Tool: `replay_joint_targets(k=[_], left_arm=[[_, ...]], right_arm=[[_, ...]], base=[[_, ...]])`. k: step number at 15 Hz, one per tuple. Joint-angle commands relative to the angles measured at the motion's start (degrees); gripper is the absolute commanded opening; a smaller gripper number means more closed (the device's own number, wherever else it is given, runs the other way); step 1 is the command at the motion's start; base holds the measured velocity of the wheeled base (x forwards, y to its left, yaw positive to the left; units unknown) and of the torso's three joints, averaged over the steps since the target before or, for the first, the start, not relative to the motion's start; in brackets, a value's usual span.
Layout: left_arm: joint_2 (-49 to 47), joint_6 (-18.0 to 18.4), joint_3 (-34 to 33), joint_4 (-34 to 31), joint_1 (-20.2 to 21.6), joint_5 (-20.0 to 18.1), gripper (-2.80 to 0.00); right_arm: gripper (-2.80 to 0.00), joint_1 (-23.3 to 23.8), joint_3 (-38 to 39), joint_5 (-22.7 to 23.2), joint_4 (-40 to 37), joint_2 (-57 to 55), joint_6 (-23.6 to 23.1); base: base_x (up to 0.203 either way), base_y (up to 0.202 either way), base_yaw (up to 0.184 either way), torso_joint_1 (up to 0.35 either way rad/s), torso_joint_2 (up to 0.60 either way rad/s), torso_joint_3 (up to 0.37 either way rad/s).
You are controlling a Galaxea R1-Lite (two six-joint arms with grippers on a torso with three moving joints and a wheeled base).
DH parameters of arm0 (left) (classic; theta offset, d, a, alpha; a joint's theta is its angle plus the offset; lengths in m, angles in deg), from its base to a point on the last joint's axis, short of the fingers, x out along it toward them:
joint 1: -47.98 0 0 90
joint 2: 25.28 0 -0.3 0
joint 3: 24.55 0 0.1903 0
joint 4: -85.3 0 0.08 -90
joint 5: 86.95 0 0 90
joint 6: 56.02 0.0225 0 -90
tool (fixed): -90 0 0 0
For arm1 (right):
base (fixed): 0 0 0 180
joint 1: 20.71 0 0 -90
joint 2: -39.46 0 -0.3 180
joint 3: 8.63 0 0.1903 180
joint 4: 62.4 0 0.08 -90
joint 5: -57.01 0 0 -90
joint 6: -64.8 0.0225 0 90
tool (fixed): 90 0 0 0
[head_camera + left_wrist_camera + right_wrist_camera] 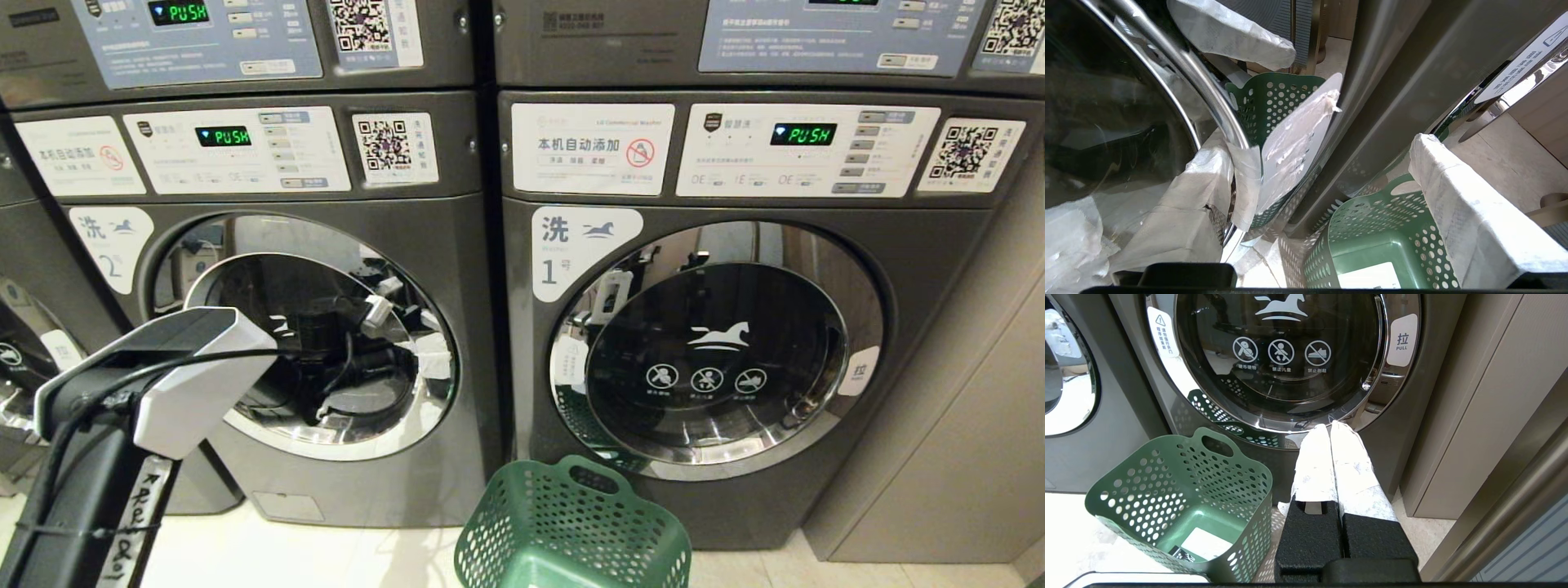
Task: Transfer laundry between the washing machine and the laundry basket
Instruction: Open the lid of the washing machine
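Two grey front-loading washing machines stand side by side, number 2 (269, 482) on the left and number 1 (718, 351) on the right, both with their round doors shut. The green perforated laundry basket (571, 531) (1180, 506) (1384, 241) sits on the floor between them and holds only a white label. No laundry is in view. My left gripper (404, 331) (1327, 163) is open at the right edge of machine 2's door, with the chrome rim and white pull tab (1298, 139) between its white-wrapped fingers (1470, 216). My right gripper (1331, 428) is shut on nothing, low before machine 1's door.
A beige cabinet wall (963, 425) (1478, 400) stands right of machine 1. More machines are stacked above (245, 41), and part of another (24, 343) shows at the far left. Pale tiled floor (326, 555) lies in front.
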Motion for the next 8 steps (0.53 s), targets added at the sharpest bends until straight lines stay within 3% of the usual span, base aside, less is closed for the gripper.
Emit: replay_joint_targets(k=[1, 8], left_arm=[[1.25, -0.07, -1.26, 0.69, -1.54, -0.67, 0.0], [3.68, -0.07, -8.78, 6.24, -1.65, -2.07, 0.0]], right_arm=[[-2.8, 0.05, 0.0, 0.02, 0.02, 0.04, 0.02], [-2.8, 0.01, 0.0, 0.02, 0.02, 0.04, 0.02]], base=[[0.0, 0.0, 0.0, 0.0, 0.0, 0.0], [0.0, 0.0, 0.0, 0.0, 0.0, 0.0]])
